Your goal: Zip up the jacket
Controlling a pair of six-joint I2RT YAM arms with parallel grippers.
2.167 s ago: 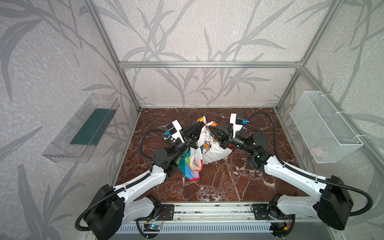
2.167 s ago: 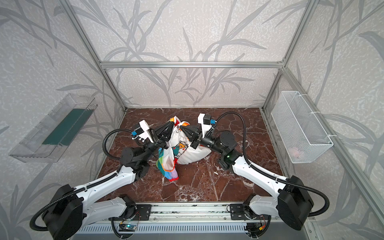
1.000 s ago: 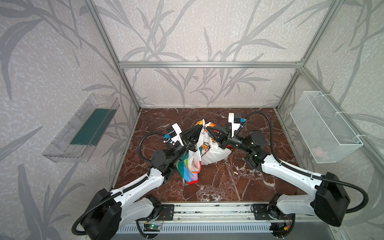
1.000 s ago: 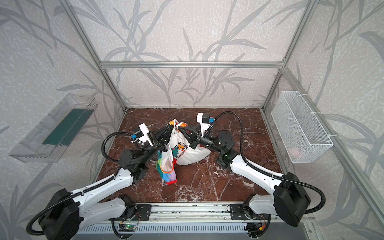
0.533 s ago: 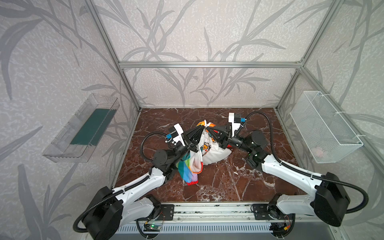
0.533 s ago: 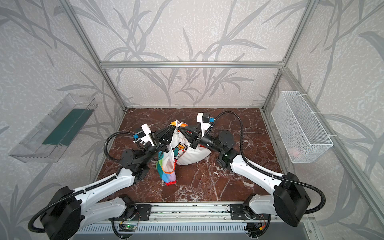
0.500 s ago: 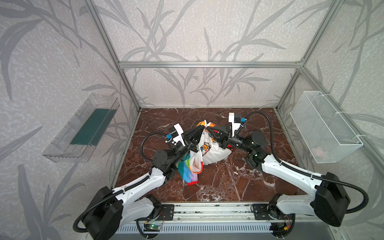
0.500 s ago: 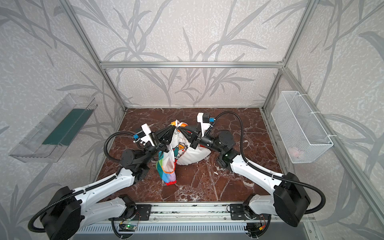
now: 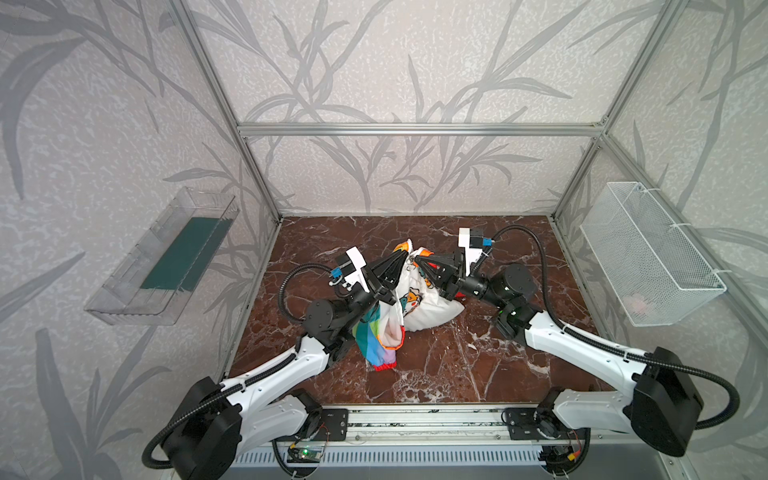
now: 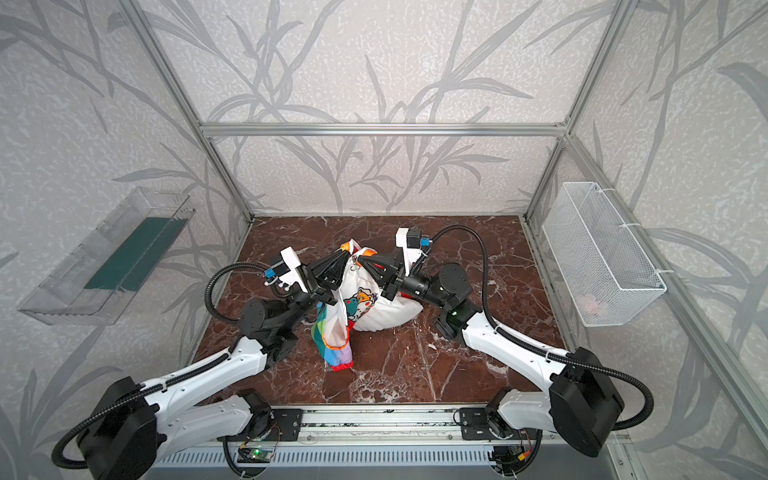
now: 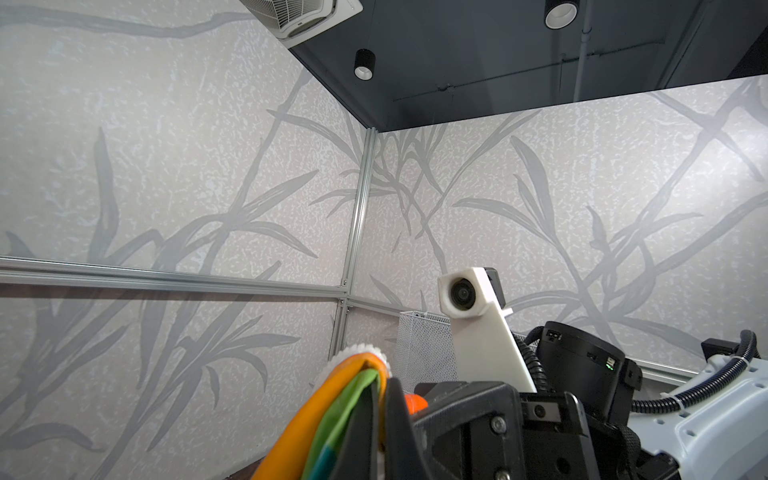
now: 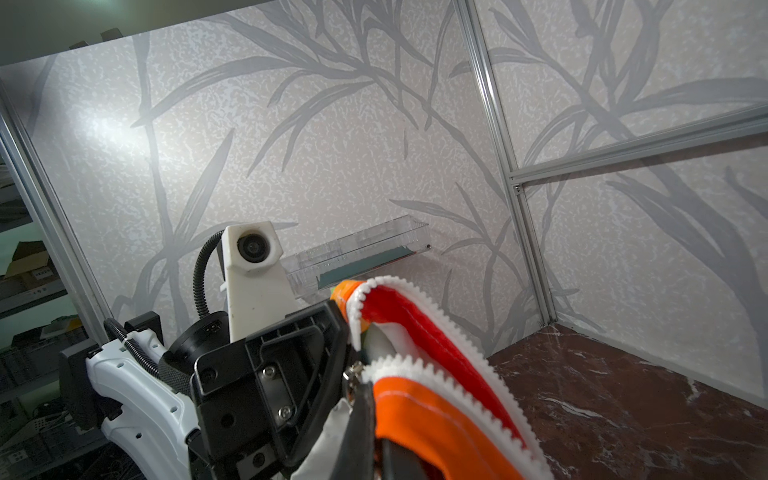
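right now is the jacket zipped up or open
Open. The jacket shows two white zipper rows running apart, unmeshed, in the right wrist view.

Both top views are bright and evenly lit, with only faint, soft shadows on my desk [image 9: 457, 365], and the wide lens splays the frame posts [image 9: 225, 104] outward toward the corners. From my left wrist I see two round ceiling lamps [image 11: 363, 68] glowing overhead, and the jacket [image 11: 332, 415] nearest that lens looks slightly soft. From my right wrist a pale patch of glare sits on the wall [image 12: 104, 124].
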